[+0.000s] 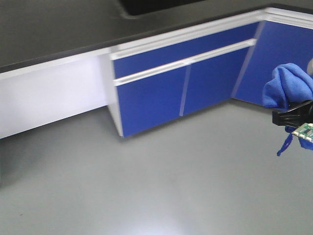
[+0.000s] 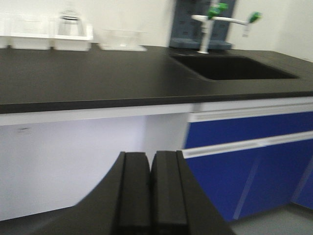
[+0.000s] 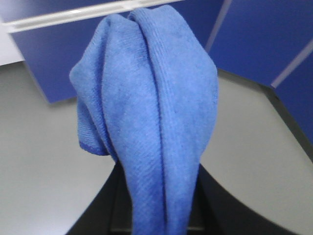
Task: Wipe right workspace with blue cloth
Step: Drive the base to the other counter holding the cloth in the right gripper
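Grey floor (image 1: pixel 146 186) ran up to a row of blue cabinets (image 1: pixel 156 98) trimmed with white rails, and over them lay a black desk (image 2: pixel 98 73), matte and edged in white. A sink (image 2: pixel 230 67) was sunk into the desk toward its right end, with a white tap (image 2: pixel 205 29) and its green handles behind it. Clear trays (image 2: pixel 49 36) stood along the wall at the back left. Under the left stretch of the desk the front was a plain white panel (image 1: pixel 49 93), not cabinets.

From the left wrist, the left jaws showed low in the middle, pressed flat together with nothing between them. They pointed toward the desk's front edge from above the level of its top.

The right jaws pinched the cloth (image 3: pixel 151 107) — it bulged up out of them in soft folds and hid most of the fingers from the right wrist camera. From the front, the cloth (image 1: pixel 287 85) hung in the air at the far right, in front of the cabinets near where two rows met in a corner. It was off the floor. One thin strip (image 1: pixel 284 144) dangled below the jaws, beside a bit of green circuit board (image 1: pixel 305 131).
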